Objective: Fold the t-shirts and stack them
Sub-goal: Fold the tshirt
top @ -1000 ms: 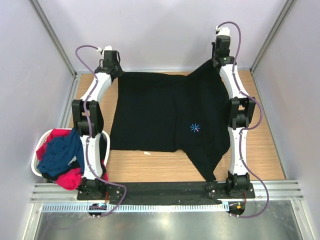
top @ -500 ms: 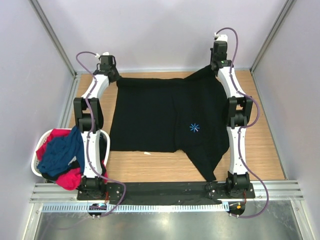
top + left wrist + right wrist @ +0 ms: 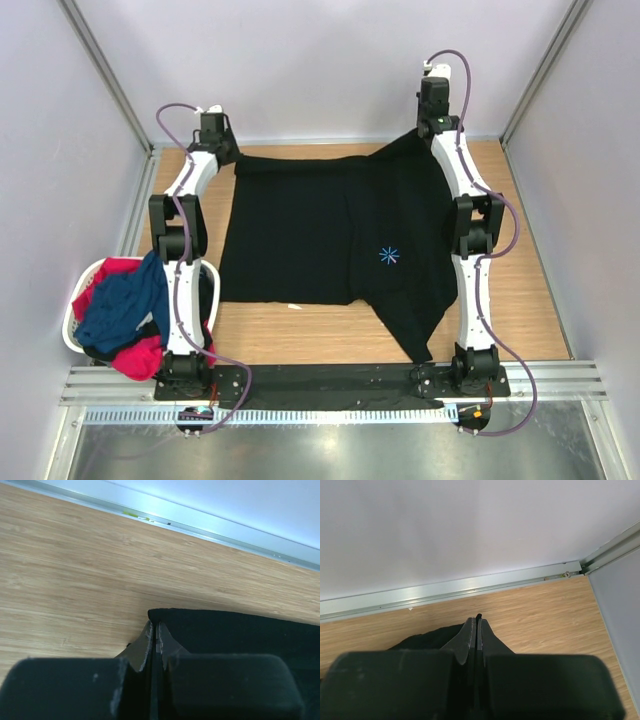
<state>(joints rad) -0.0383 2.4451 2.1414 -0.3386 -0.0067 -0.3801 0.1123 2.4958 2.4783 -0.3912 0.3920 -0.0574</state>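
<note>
Far left: navy shirt (image 3: 122,305) and red shirt (image 3: 140,357) heaped in the basket (image 3: 70,328), not yet folded. Next along, left gripper (image 3: 154,630) pinched tight on the far left corner of the black shirt (image 3: 300,230), low against the table (image 3: 300,340). Black shirt spread flat across the middle, its near right part trailing toward the near edge. Far right, right gripper (image 3: 477,625) likewise clamped on the far right corner, cloth drawn up to it. Looks like the spreading step before a first fold. Calls next for levelling both corners, laying them flat, then letting go.
</note>
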